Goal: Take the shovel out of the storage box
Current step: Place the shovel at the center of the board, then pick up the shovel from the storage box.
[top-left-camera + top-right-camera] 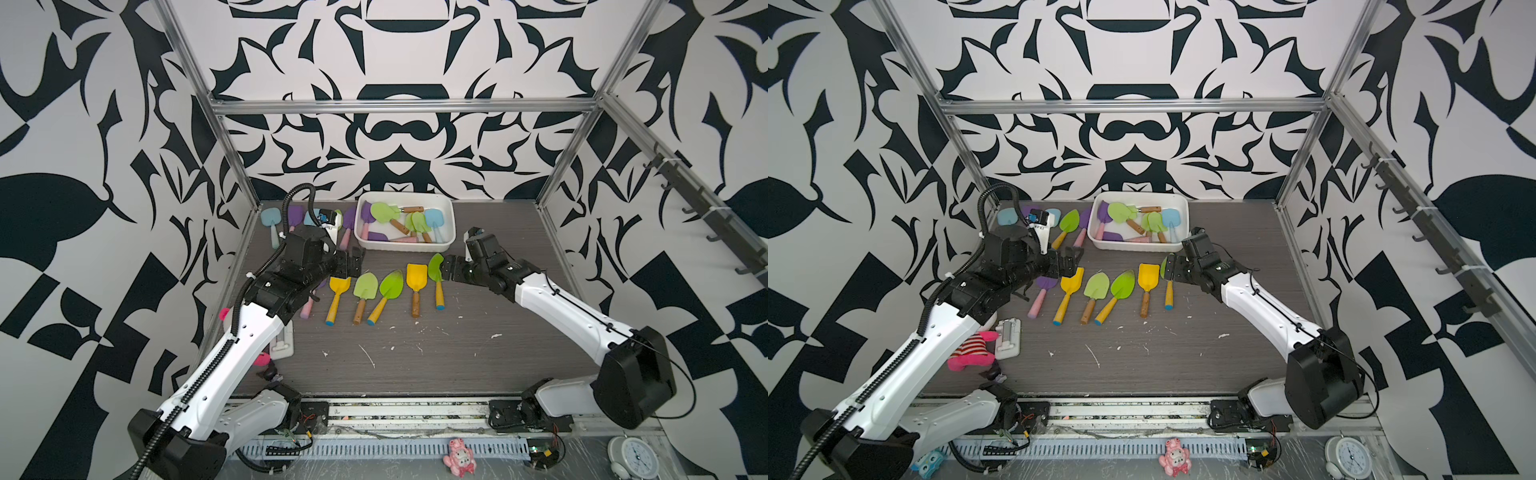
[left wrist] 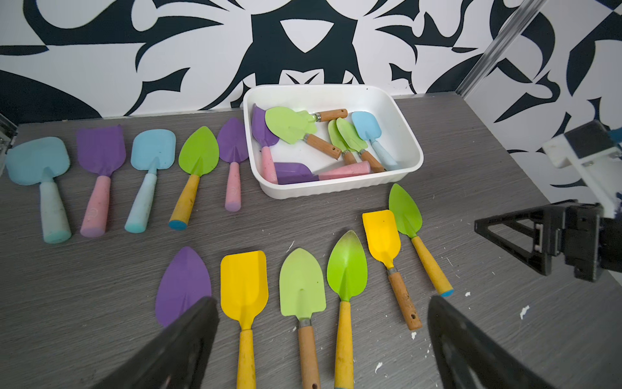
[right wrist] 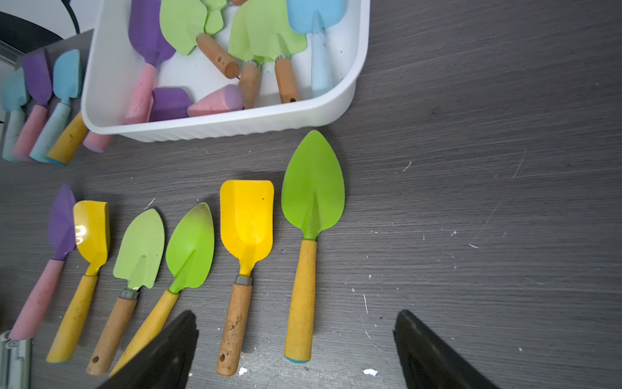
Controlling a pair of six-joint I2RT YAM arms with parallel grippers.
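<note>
The white storage box (image 1: pixel 405 246) (image 1: pixel 1133 245) stands at the back of the table, by the wall. Several shovels lie in it: purple (image 2: pixel 261 129), pale green (image 2: pixel 286 124) and blue (image 2: pixel 367 126). A bright green shovel (image 3: pixel 313 188) (image 1: pixel 436 270) with a yellow handle lies flat on the table just in front of the box. My right gripper (image 3: pixel 296 318) (image 1: pixel 446 268) hovers open over its handle, holding nothing. My left gripper (image 2: pixel 321 303) (image 1: pixel 353 264) is open and empty above the front row of shovels, left of the box.
More shovels lie in a front row (image 1: pixel 365 286) beside the green one, and another row (image 2: pixel 153 155) lies at the back left. A white block (image 1: pixel 282 343) and a pink plush (image 1: pixel 971 351) sit at the left edge. Metal frame posts (image 1: pixel 232 149) bound the table.
</note>
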